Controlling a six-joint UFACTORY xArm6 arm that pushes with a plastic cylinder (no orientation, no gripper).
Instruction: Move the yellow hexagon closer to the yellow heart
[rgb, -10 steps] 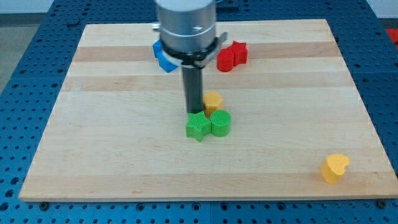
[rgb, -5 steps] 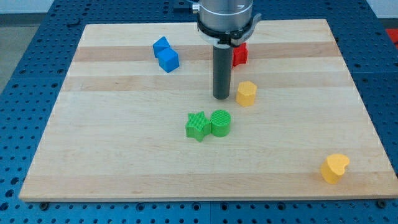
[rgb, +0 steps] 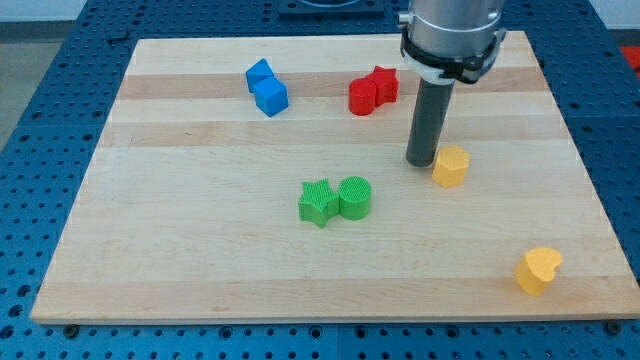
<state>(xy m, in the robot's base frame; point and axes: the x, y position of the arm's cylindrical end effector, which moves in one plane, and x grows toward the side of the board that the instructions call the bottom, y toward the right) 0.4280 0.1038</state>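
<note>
The yellow hexagon (rgb: 451, 165) sits right of the board's centre. My tip (rgb: 421, 161) is at its left side, touching or nearly touching it. The yellow heart (rgb: 539, 270) lies near the board's bottom right corner, well below and to the right of the hexagon.
A green star (rgb: 317, 202) and a green cylinder (rgb: 355, 197) stand together near the middle. Two blue blocks (rgb: 266, 87) lie at the upper left. Two red blocks (rgb: 373, 90) lie at the top centre, up and left of my tip. The wooden board (rgb: 200, 260) ends close to the heart.
My tip has moved to the view's right, pushing the yellow hexagon right and slightly down, away from the green blocks. The other blocks have not moved.
</note>
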